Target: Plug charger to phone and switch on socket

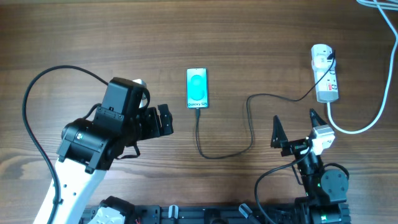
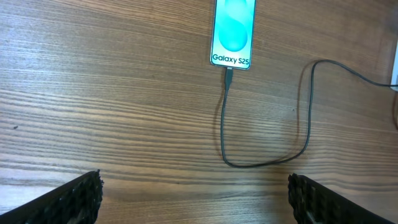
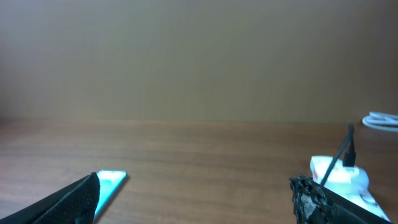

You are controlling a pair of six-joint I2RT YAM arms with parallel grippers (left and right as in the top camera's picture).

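Wood-grain tabletop (image 1: 74, 37) fills the overhead view, with both arms reaching in from its near edge. Furthest left, the left gripper (image 1: 166, 119) hovers above bare wood with its jaws spread wide and holding nothing; its own camera shows the two dark fingertips (image 2: 81, 193) at opposite bottom corners. Just right of it the phone (image 1: 197, 88) lies flat near the middle of the tabletop, turquoise screen up and white strip toward the arms. The charger (image 2: 222, 124) has its small connector seated in the phone's lower edge. From there the thin black cable runs toward the arms, loops round to the right, climbs back and runs on to the right, where its black plug sits in the far end of the socket (image 1: 324, 81). Below that stretch of cable, the right gripper (image 1: 296, 127) stands off the tabletop with its jaws spread wide, empty. The socket lies at the far right, well apart from the phone, and the state of its switch cannot be told. A thick white cable (image 1: 367, 127) curves away from the socket's near end.
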